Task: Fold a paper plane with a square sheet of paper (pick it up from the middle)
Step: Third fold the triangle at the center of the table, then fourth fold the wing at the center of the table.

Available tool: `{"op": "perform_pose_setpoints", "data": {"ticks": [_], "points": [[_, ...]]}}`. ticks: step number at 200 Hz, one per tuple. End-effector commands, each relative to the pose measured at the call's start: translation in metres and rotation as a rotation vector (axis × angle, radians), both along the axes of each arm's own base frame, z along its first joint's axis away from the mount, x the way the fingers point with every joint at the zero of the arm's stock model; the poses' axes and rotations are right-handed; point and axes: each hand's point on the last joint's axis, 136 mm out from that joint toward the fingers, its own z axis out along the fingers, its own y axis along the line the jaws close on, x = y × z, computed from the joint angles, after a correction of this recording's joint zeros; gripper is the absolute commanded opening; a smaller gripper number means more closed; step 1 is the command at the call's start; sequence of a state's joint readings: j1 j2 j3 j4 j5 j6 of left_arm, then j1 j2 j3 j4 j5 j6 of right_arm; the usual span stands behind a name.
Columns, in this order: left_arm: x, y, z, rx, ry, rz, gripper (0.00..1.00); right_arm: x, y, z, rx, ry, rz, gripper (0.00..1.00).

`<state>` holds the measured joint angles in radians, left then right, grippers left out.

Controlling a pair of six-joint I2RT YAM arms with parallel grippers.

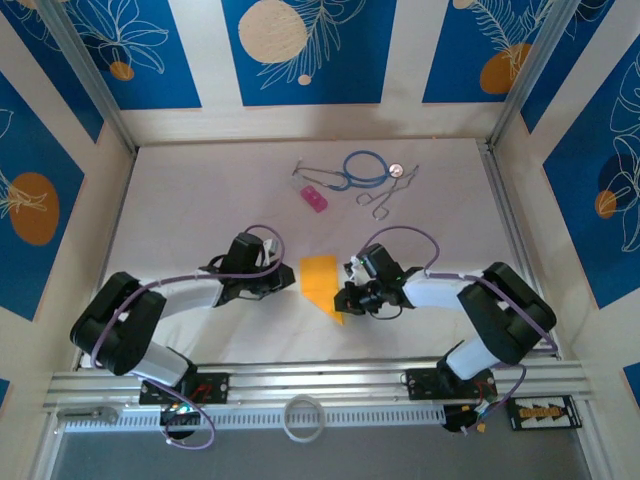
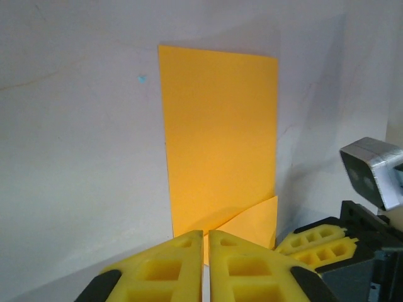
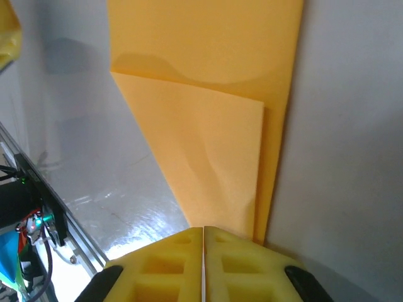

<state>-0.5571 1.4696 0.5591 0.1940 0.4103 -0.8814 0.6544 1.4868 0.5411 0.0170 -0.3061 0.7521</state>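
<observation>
**Both claws nearly closed at the folded sheet**

The orange sheet of paper [image 1: 320, 278] lies partly folded on the white tabletop [image 1: 200, 200], between the two arms, its pointed end toward the near edge. The left claw [image 2: 206, 234] has its fingers slightly apart at the sheet's left edge. The right claw [image 3: 203, 229] is likewise nearly closed at the near right, beside a folded-over flap. Whether either pinches paper, I cannot tell.
</observation>
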Motion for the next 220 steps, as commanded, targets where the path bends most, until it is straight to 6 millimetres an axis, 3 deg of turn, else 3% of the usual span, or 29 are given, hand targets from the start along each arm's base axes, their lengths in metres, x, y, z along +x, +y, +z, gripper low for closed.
{"op": "perform_pose_setpoints", "data": {"ticks": [1, 34, 58, 137, 220], "points": [[-0.006, -0.001, 0.005, 0.009, -0.003, -0.024, 0.12, 0.008, -0.006, 0.016, -0.023, -0.057, -0.034, 0.15], [-0.009, -0.001, 0.007, -0.013, -0.027, -0.011, 0.23, 0.025, -0.023, 0.025, -0.028, -0.082, -0.117, 0.28], [-0.009, 0.002, 0.007, -0.013, -0.036, 0.007, 0.29, 0.032, -0.022, 0.027, 0.020, -0.046, -0.115, 0.31], [-0.008, 0.002, 0.011, -0.016, -0.042, 0.007, 0.32, 0.039, -0.001, 0.017, 0.035, 0.024, -0.055, 0.27], [-0.010, 0.002, 0.010, -0.016, -0.041, 0.003, 0.39, 0.038, -0.009, 0.003, -0.047, 0.039, -0.076, 0.27]]}}
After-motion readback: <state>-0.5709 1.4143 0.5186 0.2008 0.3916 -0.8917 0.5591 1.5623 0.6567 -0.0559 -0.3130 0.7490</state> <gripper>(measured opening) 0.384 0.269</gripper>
